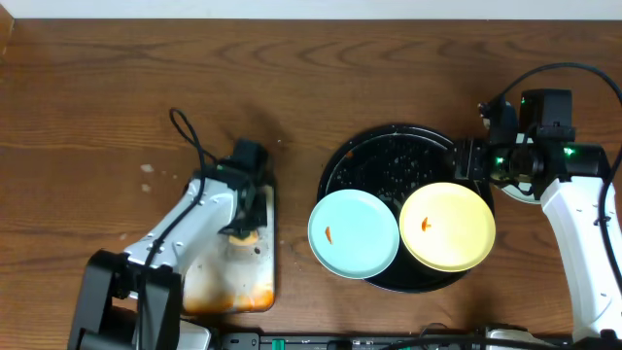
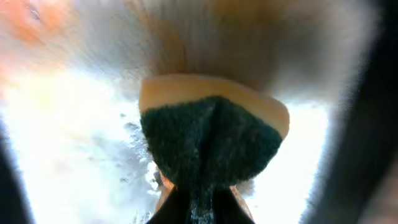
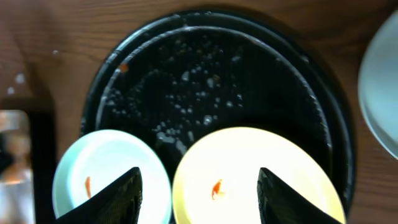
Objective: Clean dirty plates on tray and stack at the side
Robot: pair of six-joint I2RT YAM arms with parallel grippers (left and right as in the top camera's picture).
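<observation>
The black tray holds a light-blue plate at its front left and a pale yellow plate at its front right, each with an orange smear. My right gripper is open and empty above the tray's right rim. In the right wrist view its left finger is over the blue plate and its right finger over the yellow plate. A third pale plate lies off the tray at the right edge. My left gripper is shut on a yellow-and-green sponge.
The left gripper holds the sponge down in a rectangular rusty, soapy metal pan at the left of the tray. The pan's foamy bottom fills the left wrist view. The table is dark wood.
</observation>
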